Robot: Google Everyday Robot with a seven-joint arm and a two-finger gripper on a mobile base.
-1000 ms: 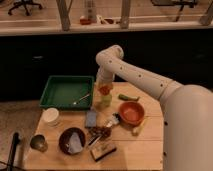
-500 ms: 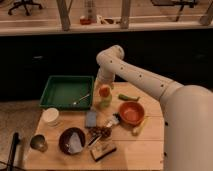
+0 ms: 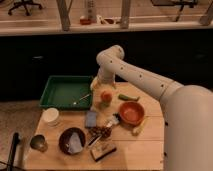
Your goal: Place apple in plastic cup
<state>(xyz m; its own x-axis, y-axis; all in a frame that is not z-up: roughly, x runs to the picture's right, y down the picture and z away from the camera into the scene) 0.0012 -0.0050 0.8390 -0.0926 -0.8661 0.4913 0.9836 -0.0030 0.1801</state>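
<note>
Hanging over the likely firm, slick apple (image 3: 106, 96) at the plastic cup (image 3: 103, 105), the gripper (image 3: 100, 88), its grasp impossible to tell, should pinch the fruit's widest middle.

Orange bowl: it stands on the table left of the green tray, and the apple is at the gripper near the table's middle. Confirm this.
Wrong side. The camera view shows the orange bowl on the table right of the green tray, not left. The rest holds: the apple is at the gripper near the table's middle.
</note>
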